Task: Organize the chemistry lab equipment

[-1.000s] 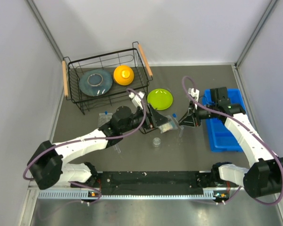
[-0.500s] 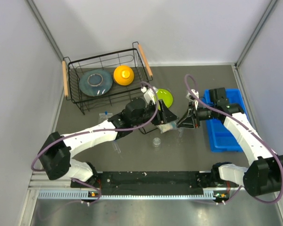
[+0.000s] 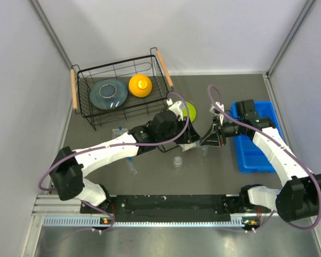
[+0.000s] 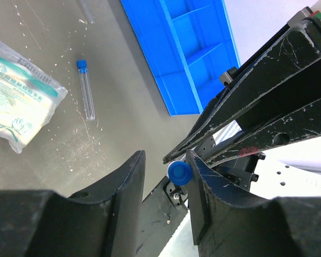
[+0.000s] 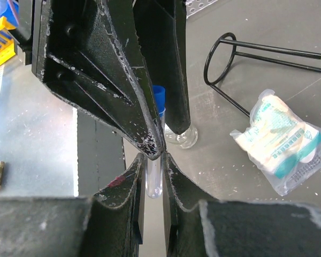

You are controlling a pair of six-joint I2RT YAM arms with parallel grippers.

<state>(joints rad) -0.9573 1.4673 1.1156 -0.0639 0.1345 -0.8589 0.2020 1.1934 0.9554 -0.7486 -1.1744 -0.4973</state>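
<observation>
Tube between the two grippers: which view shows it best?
Right wrist. The tube shows its clear body clamped in the right gripper, with its blue cap above. The left wrist view shows only the cap, between the fingers of the left gripper. From the top, both grippers hide it.

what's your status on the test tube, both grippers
Right gripper shut on test tube. Left gripper open, straddling its blue cap. Spare tube and packet on table below, not in the way.
</observation>
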